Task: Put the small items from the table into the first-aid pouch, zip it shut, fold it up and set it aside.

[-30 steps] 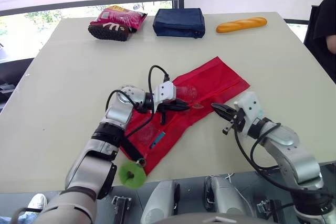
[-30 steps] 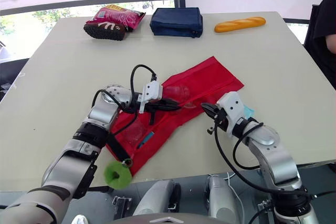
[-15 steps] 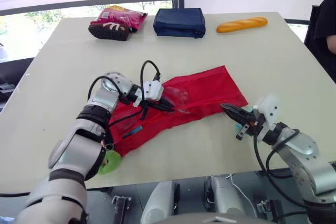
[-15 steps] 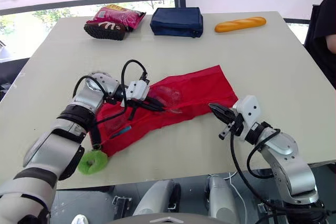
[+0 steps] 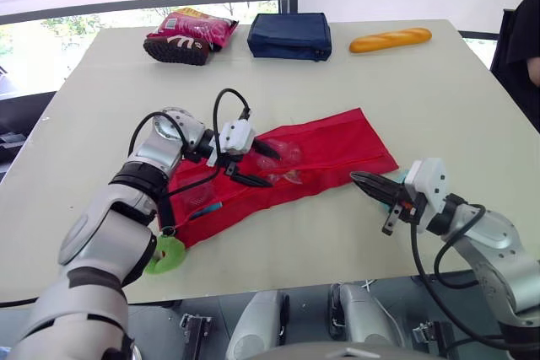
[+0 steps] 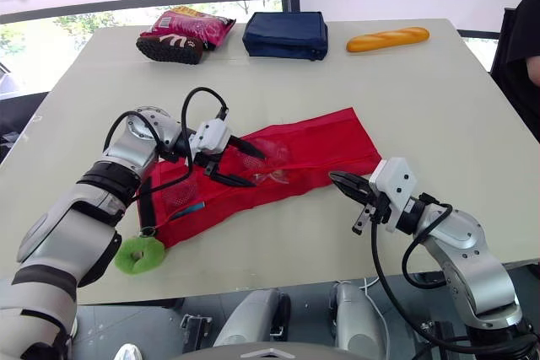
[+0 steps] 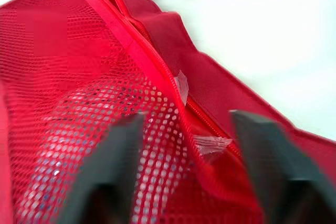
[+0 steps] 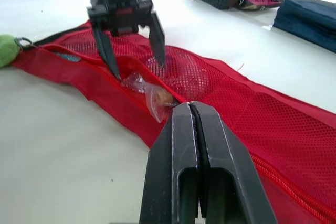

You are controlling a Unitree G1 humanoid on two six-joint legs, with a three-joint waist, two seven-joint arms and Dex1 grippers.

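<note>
Two arms at red pouch (image 5: 337, 141) | left gripper (image 5: 270, 166) spread wide over it; right gripper (image 5: 359, 180) pinched closed, empty | packing step: clear-wrapped item (image 8: 152, 98) at zipper (image 7: 157, 64) likely needs tucking in

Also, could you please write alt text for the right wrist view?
The shut right claw points at a red mesh pouch on a pale table; the open left claw hangs over a clear wrapper on the pouch.
</note>
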